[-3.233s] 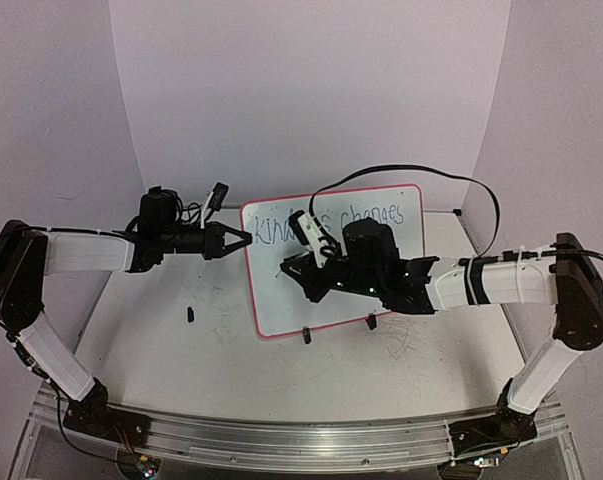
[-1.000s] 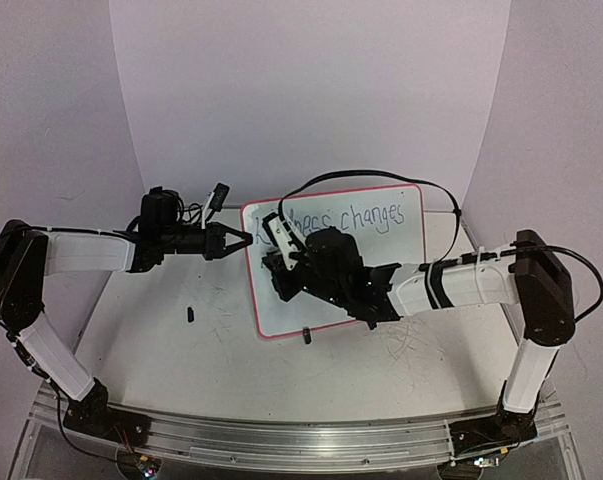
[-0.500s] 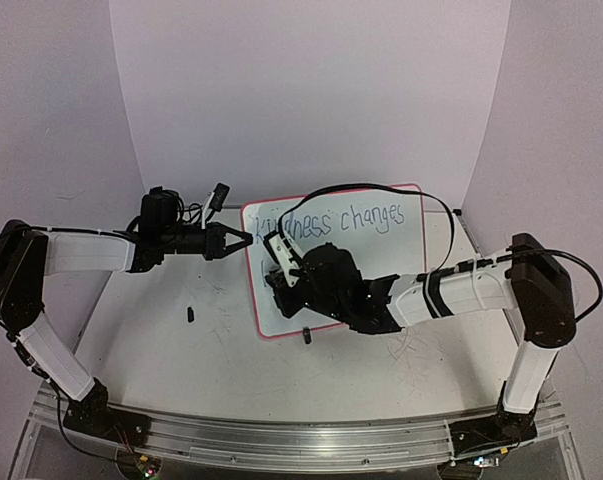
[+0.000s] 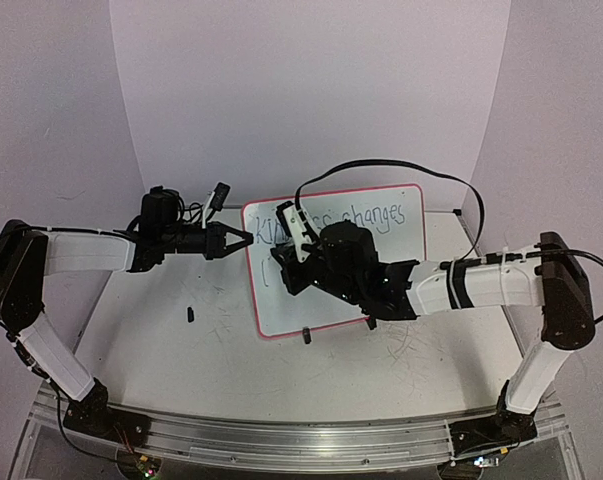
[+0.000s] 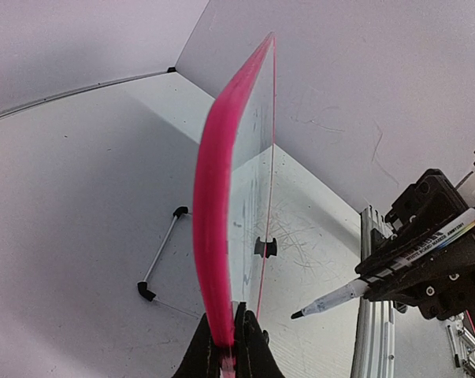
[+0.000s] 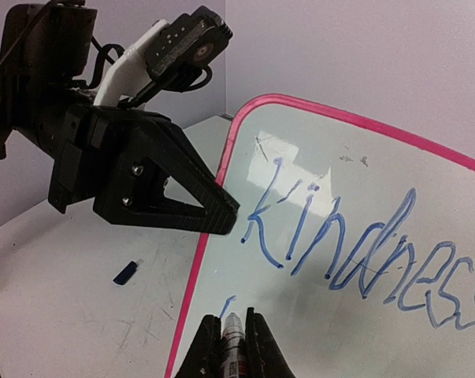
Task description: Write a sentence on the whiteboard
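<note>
The whiteboard (image 4: 283, 312), white with a pink frame, stands tilted on the table. My left gripper (image 4: 243, 241) is shut on its left frame edge (image 5: 213, 236), the black fingers (image 5: 249, 346) pinching the pink rim. My right gripper (image 6: 234, 335) is shut on a marker (image 6: 234, 350) and points at the board's left part, below the first line. The sentence (image 6: 355, 252) reads "kindness changes" in blue; in the top view only "changes" (image 4: 381, 216) shows fully. A short blue stroke (image 6: 228, 303) lies just above the marker tip. The left wrist view shows the marker (image 5: 395, 264) from the side.
A small dark marker cap (image 4: 190, 315) lies on the scuffed tabletop left of the board. Black clip feet (image 4: 307, 336) hold the board's lower edge, and a wire stand (image 5: 160, 260) props it behind. The right arm's black cable (image 4: 401, 170) arcs over the board.
My right gripper with the marker has shifted slightly up and right over the board's left part. A short blue stroke now shows below the first line. The left arm has not moved.
</note>
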You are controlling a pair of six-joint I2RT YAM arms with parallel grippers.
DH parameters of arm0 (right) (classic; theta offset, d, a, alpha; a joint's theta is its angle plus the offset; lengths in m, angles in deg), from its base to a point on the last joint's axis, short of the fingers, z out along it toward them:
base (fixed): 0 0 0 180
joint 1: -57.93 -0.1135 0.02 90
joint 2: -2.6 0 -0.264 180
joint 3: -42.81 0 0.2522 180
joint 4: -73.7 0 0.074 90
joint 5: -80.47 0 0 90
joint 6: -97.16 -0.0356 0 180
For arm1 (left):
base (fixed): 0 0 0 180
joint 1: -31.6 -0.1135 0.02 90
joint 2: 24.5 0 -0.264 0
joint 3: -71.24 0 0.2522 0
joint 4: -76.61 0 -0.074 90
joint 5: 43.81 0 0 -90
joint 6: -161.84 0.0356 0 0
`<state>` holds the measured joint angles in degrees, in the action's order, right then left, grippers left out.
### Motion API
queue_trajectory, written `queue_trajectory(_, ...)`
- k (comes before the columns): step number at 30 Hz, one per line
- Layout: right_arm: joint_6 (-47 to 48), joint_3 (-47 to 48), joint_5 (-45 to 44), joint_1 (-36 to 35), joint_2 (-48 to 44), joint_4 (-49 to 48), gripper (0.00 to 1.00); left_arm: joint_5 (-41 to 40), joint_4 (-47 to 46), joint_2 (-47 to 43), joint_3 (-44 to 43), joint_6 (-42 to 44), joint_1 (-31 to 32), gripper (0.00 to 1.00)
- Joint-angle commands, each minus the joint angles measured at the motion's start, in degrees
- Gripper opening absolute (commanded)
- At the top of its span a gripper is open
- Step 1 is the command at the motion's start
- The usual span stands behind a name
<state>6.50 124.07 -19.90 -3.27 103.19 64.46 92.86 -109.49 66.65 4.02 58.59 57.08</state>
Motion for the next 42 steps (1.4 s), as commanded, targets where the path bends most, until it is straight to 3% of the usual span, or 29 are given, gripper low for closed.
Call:
queue_trajectory(1, -0.41, 3.65, -0.17, 0.49, 2.35, -1.84, 0.0, -3.18, 1.22, 0.24, -1.84, 5.16, 0.82, 0.0)
queue_trajectory(25, -0.49, 5.0, -3.03, 2.09, 5.44, -2.2, 0.0, -2.99, 1.49, 0.06, -1.93, 5.6, 1.0, 0.0)
queue_trajectory(33, -3.06, -0.16, 2.6, 2.02, -1.46, -2.28, 0.0, -2.99, 1.58, 0.07, -1.99, 5.69, 1.06, 0.0)
queue_trajectory(42, -3.97, 0.77, 4.58, 2.0, 1.78, -3.27, 0.0, -2.98, 1.58, 0.2, -1.93, 5.77, 1.1, 0.0)
